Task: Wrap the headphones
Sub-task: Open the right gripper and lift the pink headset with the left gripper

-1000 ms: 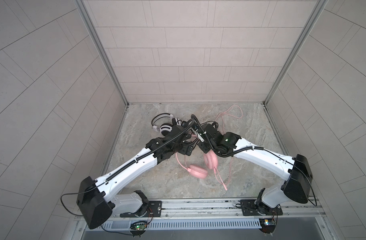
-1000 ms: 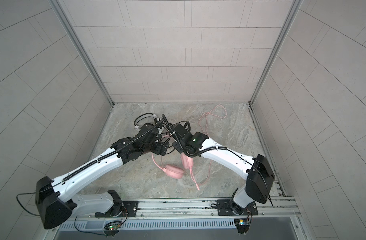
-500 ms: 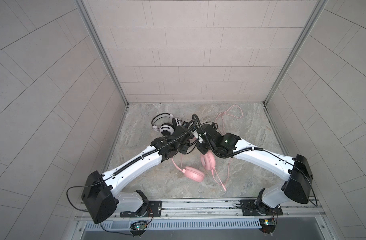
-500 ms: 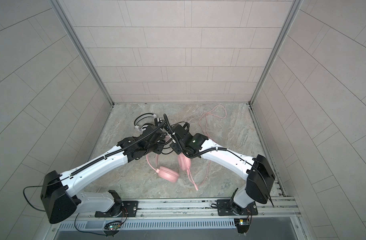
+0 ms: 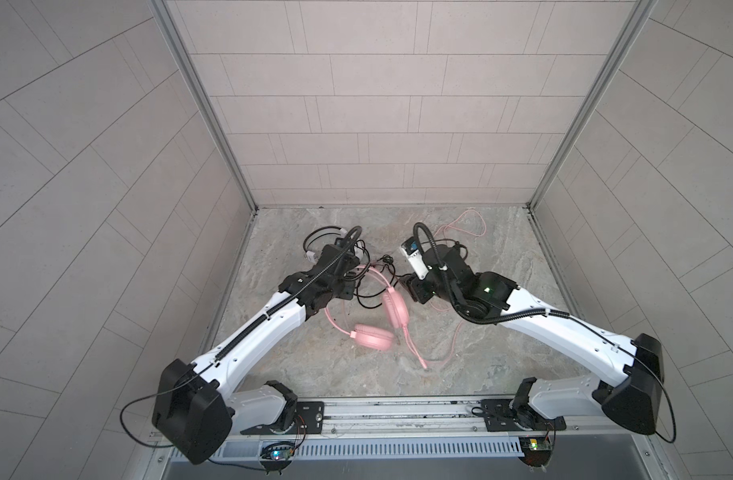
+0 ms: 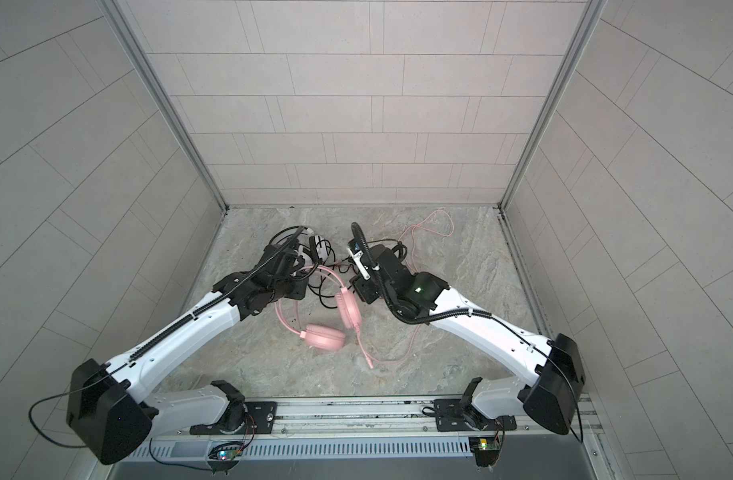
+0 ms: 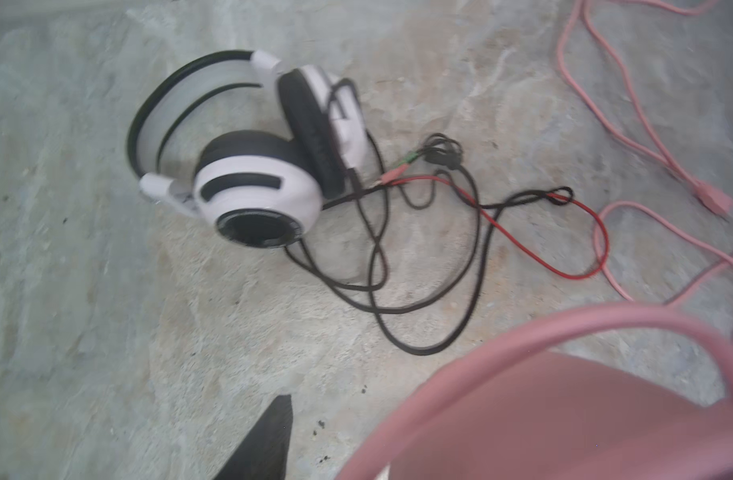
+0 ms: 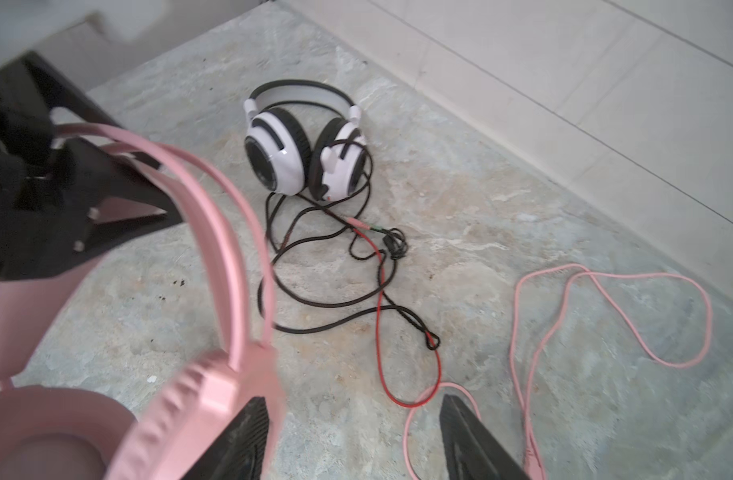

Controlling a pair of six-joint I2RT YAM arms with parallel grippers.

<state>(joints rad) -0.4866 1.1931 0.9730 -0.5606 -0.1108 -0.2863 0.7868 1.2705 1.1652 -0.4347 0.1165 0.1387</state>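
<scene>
You held the pink headset [image 5: 373,337] by its band in the left pincer [image 8: 115,166], right pincer [image 8: 352,399] open, empty; winding unstarted, loose pink cable [image 8: 709,320] needed gathering.

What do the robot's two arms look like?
The left arm and the right arm both have smooth white shells, chunky black joints and a big black boxy elbow. A ribbed black hose runs along each arm. The right one has a small green light glowing on it. The jaws are black and wedge-shaped.
</scene>
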